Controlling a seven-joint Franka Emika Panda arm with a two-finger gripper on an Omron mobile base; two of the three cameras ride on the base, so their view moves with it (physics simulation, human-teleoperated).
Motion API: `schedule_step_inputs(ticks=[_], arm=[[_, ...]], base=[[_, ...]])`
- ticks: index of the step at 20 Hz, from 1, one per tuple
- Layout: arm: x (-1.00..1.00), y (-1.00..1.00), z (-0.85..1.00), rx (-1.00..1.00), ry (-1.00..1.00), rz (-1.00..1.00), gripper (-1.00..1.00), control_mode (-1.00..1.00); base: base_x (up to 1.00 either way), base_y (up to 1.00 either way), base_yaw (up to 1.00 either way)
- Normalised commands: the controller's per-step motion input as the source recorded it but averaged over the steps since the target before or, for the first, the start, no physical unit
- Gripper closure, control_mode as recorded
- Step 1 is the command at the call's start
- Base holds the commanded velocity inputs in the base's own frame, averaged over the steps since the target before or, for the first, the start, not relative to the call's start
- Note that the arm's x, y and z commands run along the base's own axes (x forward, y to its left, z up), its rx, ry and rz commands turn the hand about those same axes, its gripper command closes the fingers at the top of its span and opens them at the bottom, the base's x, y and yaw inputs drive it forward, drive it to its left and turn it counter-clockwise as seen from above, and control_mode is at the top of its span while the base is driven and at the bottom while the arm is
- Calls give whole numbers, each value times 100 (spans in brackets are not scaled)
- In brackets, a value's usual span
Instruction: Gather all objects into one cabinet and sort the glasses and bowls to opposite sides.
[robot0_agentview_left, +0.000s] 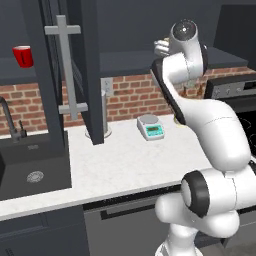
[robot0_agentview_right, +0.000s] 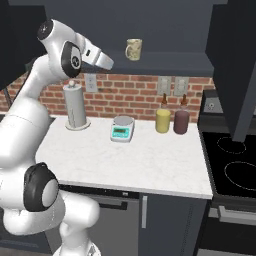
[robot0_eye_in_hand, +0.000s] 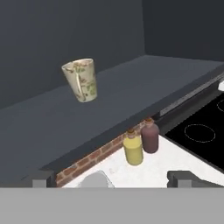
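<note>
The end effector is spread wide and empty, raised at shelf height. A cream mug stands on the dark cabinet shelf, ahead of it and well apart, slightly left.

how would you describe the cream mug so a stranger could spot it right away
Find the dark cabinet shelf above the brick wall. The cream mug stands alone on it, above the counter scale. Unlike the yellow bottle and brown bottle below, it is pale, printed and open-topped.
</note>
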Motion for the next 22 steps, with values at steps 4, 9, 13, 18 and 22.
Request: schedule_step_inputs(ticks=[4,9,13,18,22], arm=[[94,-31,18,3,6,-3,-100,-100],[91,-37,0,4,29,0,-100,-100],[76,-39,0,0,18,0,-100,-100],[56,-29,-6,-1,0,2,-100,-100],[48,-1,-38,-9,-15,3,-100,-100]], base=[[0,0,0],[0,0,0],[0,0,0],[0,0,0],[0,0,0]])
